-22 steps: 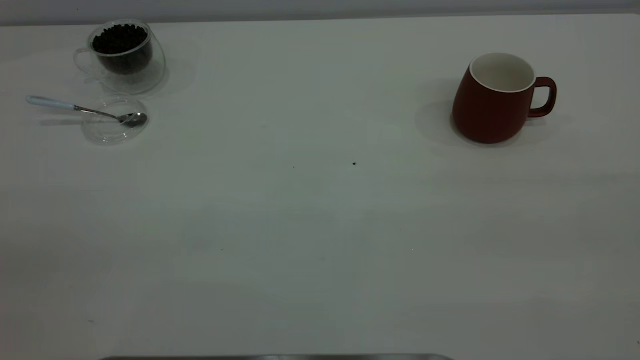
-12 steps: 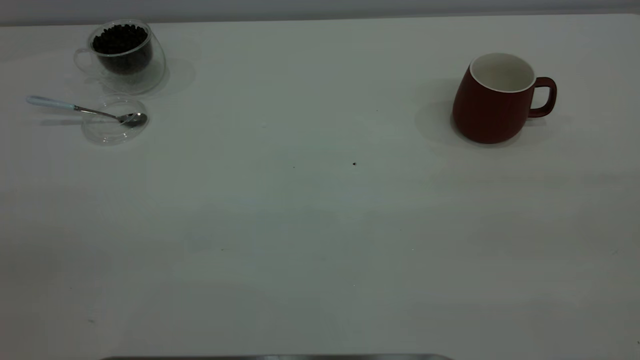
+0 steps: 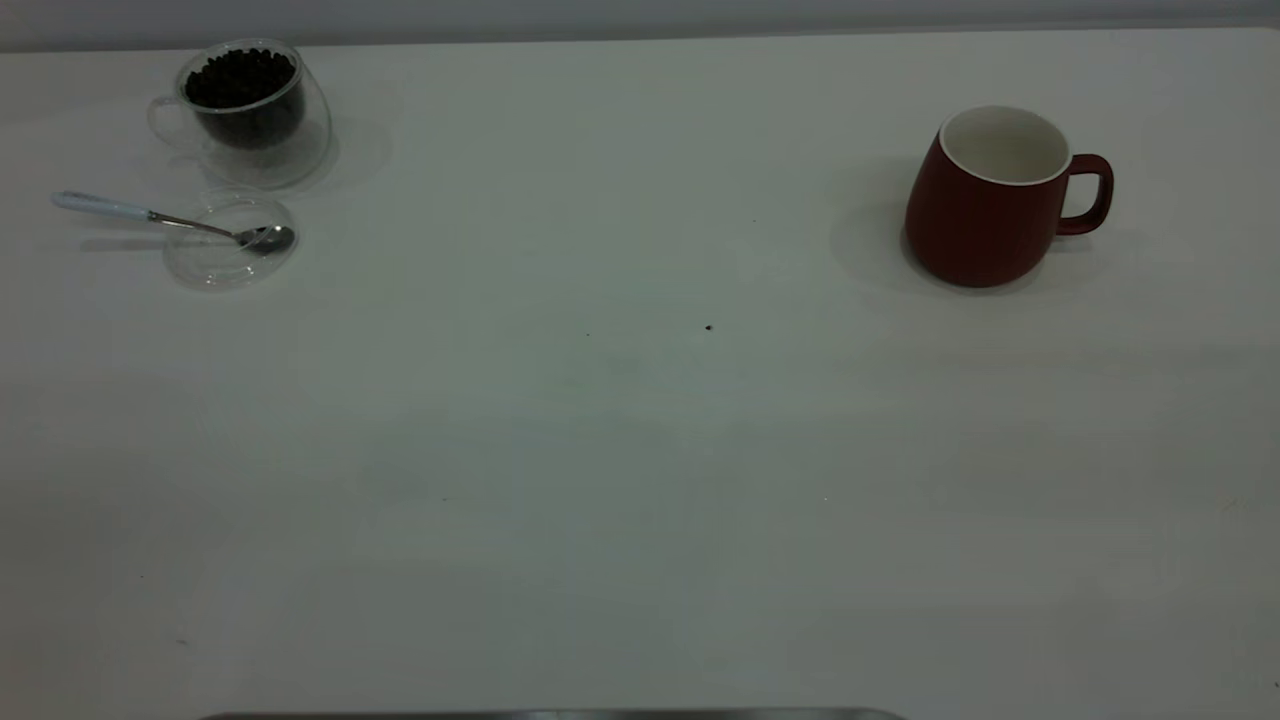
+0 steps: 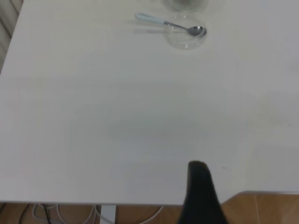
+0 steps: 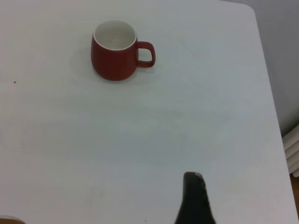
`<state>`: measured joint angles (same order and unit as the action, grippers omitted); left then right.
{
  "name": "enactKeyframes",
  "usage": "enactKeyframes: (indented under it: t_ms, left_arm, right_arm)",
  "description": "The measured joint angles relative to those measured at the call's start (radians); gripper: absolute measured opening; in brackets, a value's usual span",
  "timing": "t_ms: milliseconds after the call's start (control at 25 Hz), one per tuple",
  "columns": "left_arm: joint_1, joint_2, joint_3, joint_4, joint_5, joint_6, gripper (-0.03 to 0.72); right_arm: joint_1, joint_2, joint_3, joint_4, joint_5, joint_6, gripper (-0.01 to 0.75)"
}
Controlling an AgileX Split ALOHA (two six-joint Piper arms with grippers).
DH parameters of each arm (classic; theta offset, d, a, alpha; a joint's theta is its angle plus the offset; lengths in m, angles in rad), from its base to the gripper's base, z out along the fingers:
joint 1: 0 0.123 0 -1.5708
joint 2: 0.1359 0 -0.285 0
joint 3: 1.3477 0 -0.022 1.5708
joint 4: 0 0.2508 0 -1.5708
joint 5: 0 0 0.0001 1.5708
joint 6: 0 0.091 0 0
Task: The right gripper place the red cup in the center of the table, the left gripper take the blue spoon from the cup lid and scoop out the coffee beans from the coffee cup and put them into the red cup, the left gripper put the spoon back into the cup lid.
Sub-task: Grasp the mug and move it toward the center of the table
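Right wrist view: red cup (image 5: 114, 56) stands far ahead of your right gripper (image 5: 194, 198), well apart, handle toward table (image 5: 187, 121) edge. Reach forward. Cannot tell if gripper open or closed. Nothing held.

The exterior view is pretty dim and greyish, with the table (image 3: 640, 450) lit unevenly in faint patches. A soft shadow is thrown to the left of the red cup (image 3: 985, 205), and a fainter one sits right of the coffee cup (image 3: 250, 110). Both wrist views are much brighter and fairly flat. Small glints are caught on the blue spoon (image 3: 170, 220). Nothing is badly blurred.
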<state>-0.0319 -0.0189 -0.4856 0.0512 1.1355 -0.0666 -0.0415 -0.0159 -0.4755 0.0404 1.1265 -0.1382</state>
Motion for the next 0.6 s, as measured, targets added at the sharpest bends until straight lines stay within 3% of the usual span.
enactKeyframes:
  t_ms: [600]
  left_arm:
    - [0.0,0.0,0.0,0.0,0.0,0.001,0.585]
  right_arm:
    - [0.0,0.0,0.0,-0.008,0.0,0.006,0.588]
